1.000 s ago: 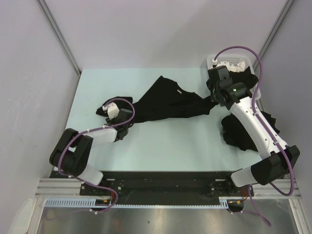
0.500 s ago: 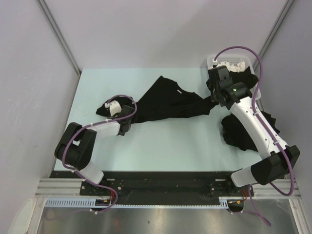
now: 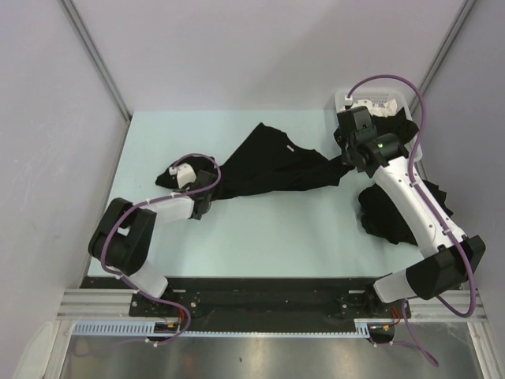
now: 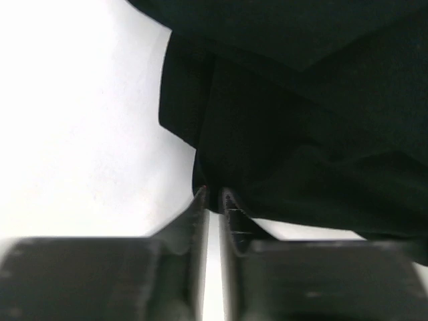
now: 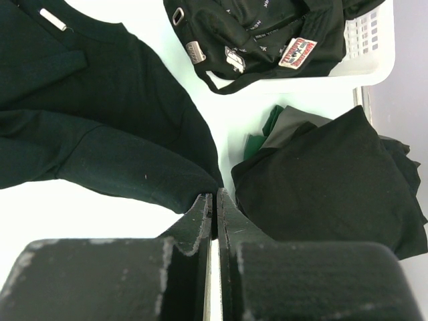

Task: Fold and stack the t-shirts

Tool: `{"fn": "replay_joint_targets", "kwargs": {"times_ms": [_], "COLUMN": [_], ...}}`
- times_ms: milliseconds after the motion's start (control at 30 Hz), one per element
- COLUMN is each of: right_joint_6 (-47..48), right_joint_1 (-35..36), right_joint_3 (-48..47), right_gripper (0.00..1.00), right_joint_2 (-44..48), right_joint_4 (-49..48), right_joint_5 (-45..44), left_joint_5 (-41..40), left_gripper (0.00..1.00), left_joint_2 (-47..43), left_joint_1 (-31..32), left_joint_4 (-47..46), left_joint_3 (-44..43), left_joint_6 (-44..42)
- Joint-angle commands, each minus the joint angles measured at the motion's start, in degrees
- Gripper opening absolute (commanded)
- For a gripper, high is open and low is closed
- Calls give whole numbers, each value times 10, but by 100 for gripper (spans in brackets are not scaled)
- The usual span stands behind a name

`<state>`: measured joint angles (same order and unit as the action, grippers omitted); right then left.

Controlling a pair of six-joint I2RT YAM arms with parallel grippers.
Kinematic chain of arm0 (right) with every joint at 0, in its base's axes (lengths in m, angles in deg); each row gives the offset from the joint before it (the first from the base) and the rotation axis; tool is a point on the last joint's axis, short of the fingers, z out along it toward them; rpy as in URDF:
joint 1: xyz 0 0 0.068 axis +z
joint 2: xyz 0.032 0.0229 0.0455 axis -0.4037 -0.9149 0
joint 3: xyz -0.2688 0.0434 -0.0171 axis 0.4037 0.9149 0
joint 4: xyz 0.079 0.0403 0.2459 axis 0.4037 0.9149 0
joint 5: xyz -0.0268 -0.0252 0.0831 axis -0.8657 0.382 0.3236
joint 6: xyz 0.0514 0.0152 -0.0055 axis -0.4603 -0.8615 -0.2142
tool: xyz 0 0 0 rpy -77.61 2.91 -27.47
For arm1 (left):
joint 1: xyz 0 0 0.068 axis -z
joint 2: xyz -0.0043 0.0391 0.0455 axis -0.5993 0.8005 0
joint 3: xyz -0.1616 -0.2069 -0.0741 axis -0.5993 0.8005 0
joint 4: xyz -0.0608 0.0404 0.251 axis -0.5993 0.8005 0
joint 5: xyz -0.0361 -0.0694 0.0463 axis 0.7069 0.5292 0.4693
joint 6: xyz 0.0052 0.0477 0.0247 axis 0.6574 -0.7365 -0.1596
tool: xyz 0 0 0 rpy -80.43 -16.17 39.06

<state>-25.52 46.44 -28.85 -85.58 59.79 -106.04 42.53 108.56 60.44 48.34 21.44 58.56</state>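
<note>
A black t-shirt (image 3: 272,166) lies stretched across the middle of the table, its white neck label (image 5: 53,19) showing in the right wrist view. My left gripper (image 3: 207,189) is at the shirt's left end. In the left wrist view its jaws (image 4: 214,194) stand nearly together, pinching the cloth's edge (image 4: 200,134) at their tips. My right gripper (image 3: 345,162) holds the shirt's right end, with the jaws (image 5: 215,195) shut on a fold of black cloth (image 5: 134,167). More black t-shirts (image 3: 387,213) lie piled at the right.
A white slotted basket (image 5: 374,60) at the back right holds dark caps and cloth. Green and grey cloth (image 5: 267,130) peeks out from under the pile at the right. The table's right edge runs just past that pile.
My left arm has kept the gripper at the shirt's left end, and its jaws have narrowed on the cloth. The right arm and shirt have not moved.
</note>
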Motion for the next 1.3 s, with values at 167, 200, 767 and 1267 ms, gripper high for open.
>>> {"fn": "replay_joint_targets", "kwargs": {"times_ms": [167,200,767,1267], "right_joint_6": [1,2,20,90], "right_joint_1": [-5,-5,-13,-58], "right_joint_3": [-19,-19,-38,-336], "right_gripper": [0,0,0,0], "right_joint_2": [10,10,-20,-275], "right_joint_4": [-7,-7,-68,-214], "right_joint_5": [-12,-11,-21,-6], "left_joint_5": [19,17,-6,60], "left_gripper": [0,0,0,0], "left_joint_2": [-20,-25,-142,82], "left_joint_1": [-5,-5,-5,-83], "left_joint_4": [-14,-15,-5,101], "left_joint_3": [-2,0,-127,-580], "left_joint_6": [-15,-18,-226,-269]}}
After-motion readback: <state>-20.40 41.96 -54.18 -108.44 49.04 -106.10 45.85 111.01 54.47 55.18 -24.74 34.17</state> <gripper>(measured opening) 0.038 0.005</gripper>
